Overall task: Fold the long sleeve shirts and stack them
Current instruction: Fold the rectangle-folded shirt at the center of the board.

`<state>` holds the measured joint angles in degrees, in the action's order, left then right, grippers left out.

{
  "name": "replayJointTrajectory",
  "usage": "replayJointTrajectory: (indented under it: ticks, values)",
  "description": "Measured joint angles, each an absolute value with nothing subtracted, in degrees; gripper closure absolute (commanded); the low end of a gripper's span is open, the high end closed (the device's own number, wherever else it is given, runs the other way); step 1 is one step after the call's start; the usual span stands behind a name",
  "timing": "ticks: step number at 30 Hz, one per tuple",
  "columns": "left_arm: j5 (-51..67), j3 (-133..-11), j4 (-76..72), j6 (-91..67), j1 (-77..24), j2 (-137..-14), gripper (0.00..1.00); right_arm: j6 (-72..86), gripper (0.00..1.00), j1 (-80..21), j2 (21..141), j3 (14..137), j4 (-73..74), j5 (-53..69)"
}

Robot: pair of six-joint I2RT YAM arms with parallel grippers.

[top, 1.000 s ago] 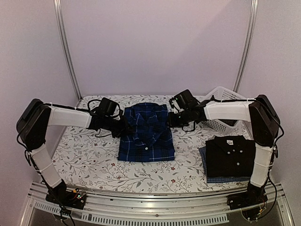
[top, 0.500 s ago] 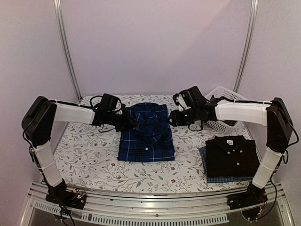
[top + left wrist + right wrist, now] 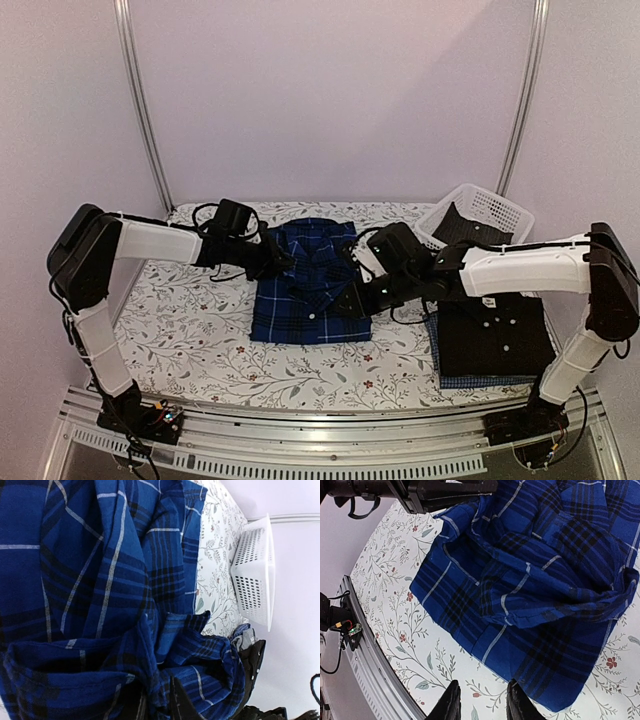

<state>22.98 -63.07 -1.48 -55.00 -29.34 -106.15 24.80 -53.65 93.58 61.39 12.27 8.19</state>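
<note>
Centrally on the table's white cloth printed with grey leaves and small red flowers (image 3: 190, 330) lies the dark blue plaid collared shirt with thin white lines (image 3: 312, 290), folded to a rough rectangle, its collar end toward the back wall and rumpled into loose folds.

The left gripper (image 3: 278, 262) reaches in from the shirt's left side near the collar. In the left wrist view its dark fingers (image 3: 179, 705) stand close together with a ridge of plaid cloth pinched between them.

The right gripper (image 3: 352, 300) is at the shirt's right edge, well above the table. In the right wrist view its two fingers (image 3: 451, 702) are spread, bare floral cloth shows between them, and the shirt's near corner lies just beside them; they hold nothing.

To the right, near the front edge, the plain black button-up shirt with white buttons (image 3: 497, 335) lies folded on top of the fine blue check shirt (image 3: 470, 381), which shows only as a strip along the left and near sides. The right arm's white forearm (image 3: 520, 268) stretches across above this pile and hides the black shirt's collar in the top view.

Behind the pile, at the back right corner, stands the white plastic lattice basket (image 3: 505, 200) with something dark inside. A ribbed metal rail (image 3: 320, 440) runs along the near edge.
</note>
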Motion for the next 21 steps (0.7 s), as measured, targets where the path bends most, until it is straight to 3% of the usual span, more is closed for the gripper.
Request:
replayJointTrajectory:
  ticks: [7,18,21]
  values:
    - [23.2,-63.1,-1.5,-54.8,-29.3,-106.1,0.84,25.9,0.7,-53.8,103.5,67.7,11.1,8.1]
    - [23.4,-63.1,-1.5,-54.2,-29.3,-106.1,0.83,25.7,0.51,-49.7,117.2,83.0,13.1,6.7]
    - [23.4,-63.1,-1.5,-54.0,-29.3,-106.1,0.79,25.5,0.45,-47.5,119.8,88.4,13.6,5.7]
